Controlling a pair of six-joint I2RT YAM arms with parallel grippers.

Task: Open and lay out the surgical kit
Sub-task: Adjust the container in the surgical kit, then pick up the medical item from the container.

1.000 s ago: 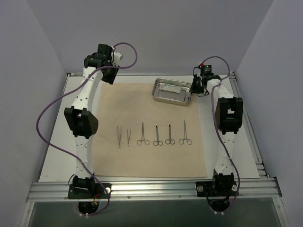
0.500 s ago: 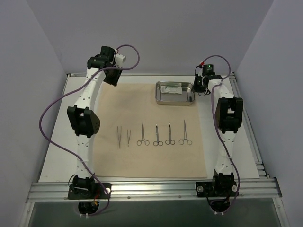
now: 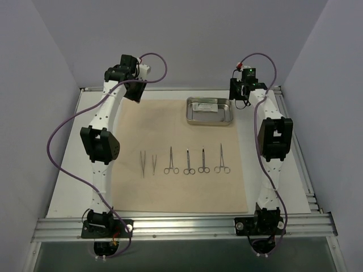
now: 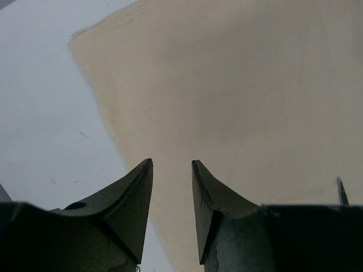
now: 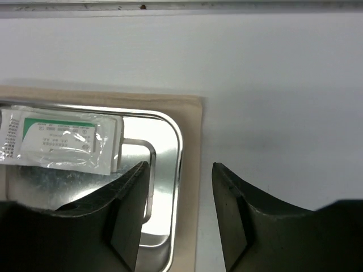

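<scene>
The beige cloth wrap lies spread flat on the table. The steel tray stands at its back right corner with white packets inside. Several scissor-handled clamps and two tweezers lie in a row mid-cloth. My left gripper hovers over the cloth's back left corner, open and empty. My right gripper is open and empty just right of the tray. In the right wrist view it straddles the tray's right rim, and a packet shows inside.
White table surface borders the cloth on the left and right. A metal rail runs along the near edge. Grey walls close in the back and sides. Purple cables loop from both arms.
The tray went from skewed to square and shifted slightly right. My right gripper then drew up and back from its right edge. My left gripper shifted a little to the right.
</scene>
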